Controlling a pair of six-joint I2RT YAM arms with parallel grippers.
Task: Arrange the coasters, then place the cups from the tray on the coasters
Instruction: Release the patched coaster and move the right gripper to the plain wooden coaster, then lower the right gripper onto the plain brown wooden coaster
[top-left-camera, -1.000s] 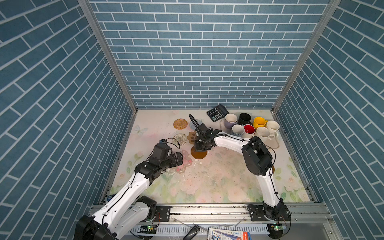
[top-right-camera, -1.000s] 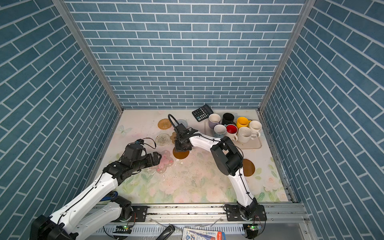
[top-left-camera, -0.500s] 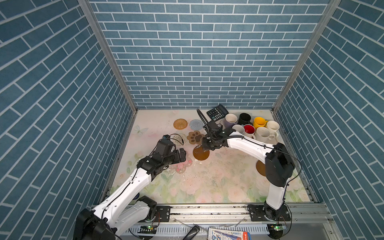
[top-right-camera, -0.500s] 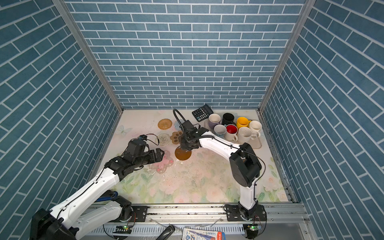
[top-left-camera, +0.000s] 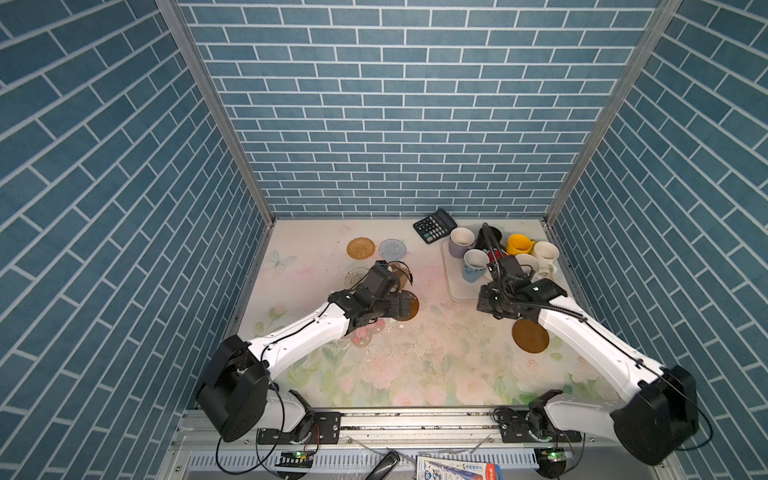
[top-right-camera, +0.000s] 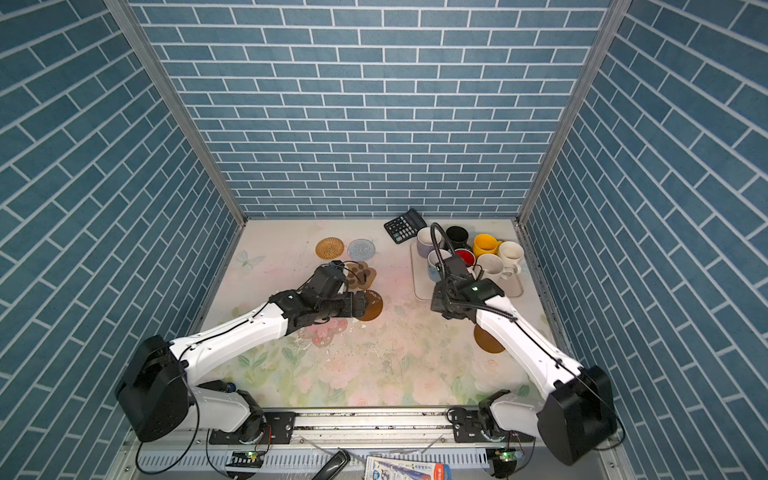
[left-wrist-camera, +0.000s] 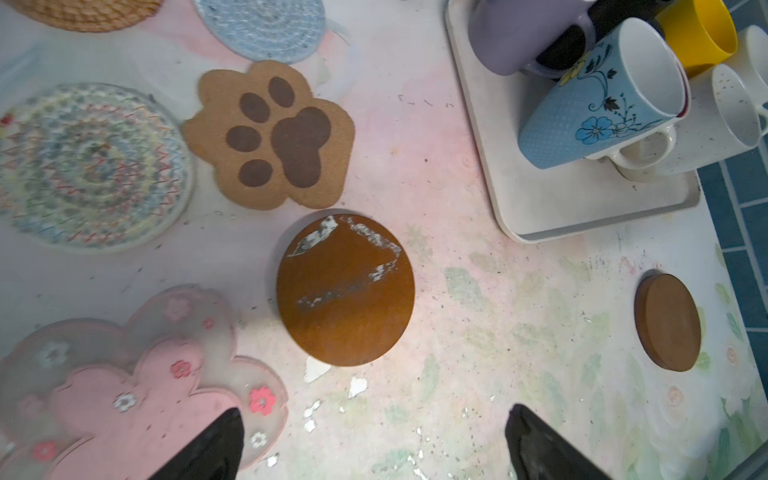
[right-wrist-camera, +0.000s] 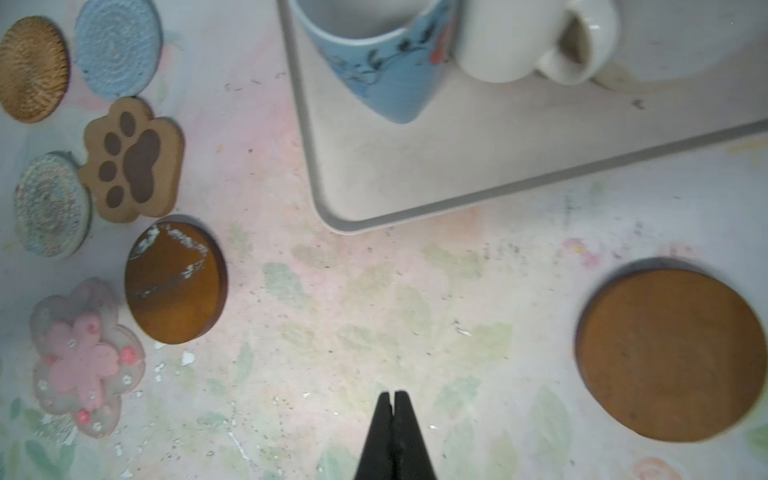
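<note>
Several coasters lie at the left: woven tan (top-left-camera: 360, 248), blue-grey (top-left-camera: 392, 249), lacy (left-wrist-camera: 83, 166), paw-shaped (left-wrist-camera: 274, 133), pink flowery (left-wrist-camera: 137, 374) and a scuffed amber disc (left-wrist-camera: 345, 291). My left gripper (left-wrist-camera: 374, 419) hangs open just short of that disc, with nothing between its fingers. A second amber disc (right-wrist-camera: 673, 353) lies apart at the right. My right gripper (right-wrist-camera: 392, 395) is shut and empty over bare table near the tray's (right-wrist-camera: 415, 199) front corner. The tray holds several cups, among them lavender (top-left-camera: 460, 242), yellow (top-left-camera: 518, 244), pale blue (top-left-camera: 473, 266) and cream-white (top-left-camera: 545, 253).
A black calculator (top-left-camera: 434, 225) sits by the back wall, next to the tray. Brick-patterned walls close in three sides. Small white flakes lie on the floral tabletop (top-left-camera: 415, 374) around the scuffed disc.
My right gripper has pulled away from the scuffed amber disc to the right, toward the tray. My left gripper has moved right to that disc, still open.
</note>
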